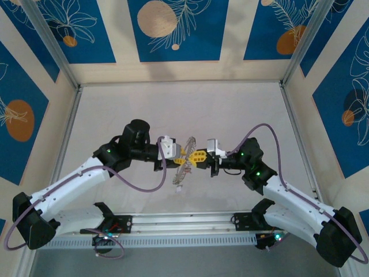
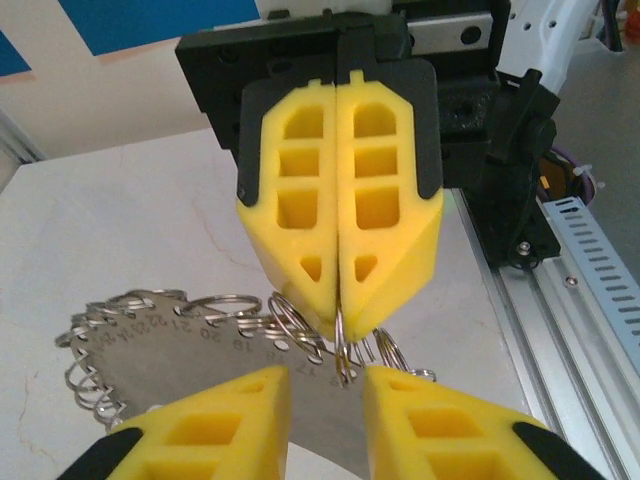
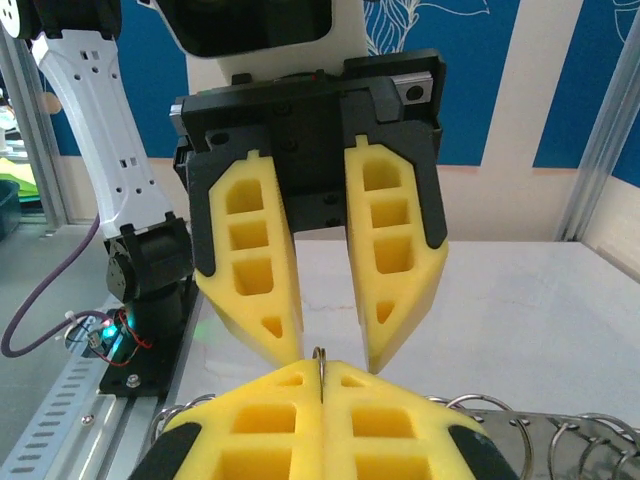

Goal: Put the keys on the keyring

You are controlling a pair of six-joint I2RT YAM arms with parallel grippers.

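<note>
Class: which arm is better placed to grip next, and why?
Left. The left gripper is open, its fingers either side of the thin metal ring. The right gripper is shut on that ring, so it is occupied.

Table centre: left gripper (image 1: 185, 155) and right gripper (image 1: 196, 157) meet tip to tip and bar the way across.
Left fingers' gap: spread, but the right gripper's closed tips, pinching a thin metal ring (image 3: 320, 358), stand at its mouth.
Under the tips: ring-edged metal plate (image 2: 170, 352).
Far half of table (image 1: 184, 109): free to the far edge.
Near edge: rail (image 1: 184, 223) and arm bases.
</note>
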